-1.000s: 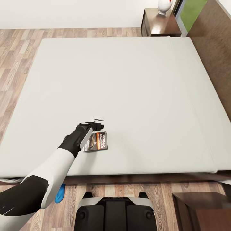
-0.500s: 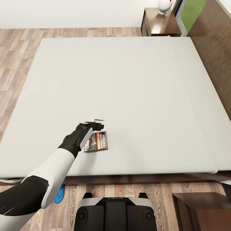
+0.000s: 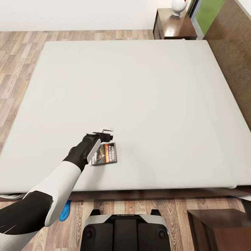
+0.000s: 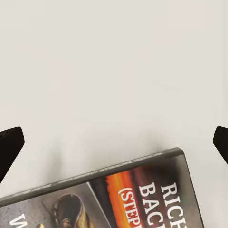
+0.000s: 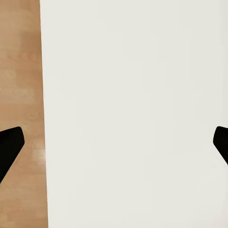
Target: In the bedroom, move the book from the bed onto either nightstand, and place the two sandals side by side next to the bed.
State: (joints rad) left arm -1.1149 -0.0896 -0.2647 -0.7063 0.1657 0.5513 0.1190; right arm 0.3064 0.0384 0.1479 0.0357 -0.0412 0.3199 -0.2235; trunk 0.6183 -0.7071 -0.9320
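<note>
the book (image 3: 104, 153) lies flat near the bed's (image 3: 146, 90) front edge with the spread-open, empty left gripper (image 3: 103, 130) over its far edge, so drop straight down, straddle that edge, and close before lifting; the right gripper (image 5: 114, 142) is open too.

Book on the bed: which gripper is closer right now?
Left. The left gripper hangs open right above the book, fingertips wide apart past its far edge in the left wrist view. The right gripper, also open, faces bare mattress edge and floor, no book near.
</note>
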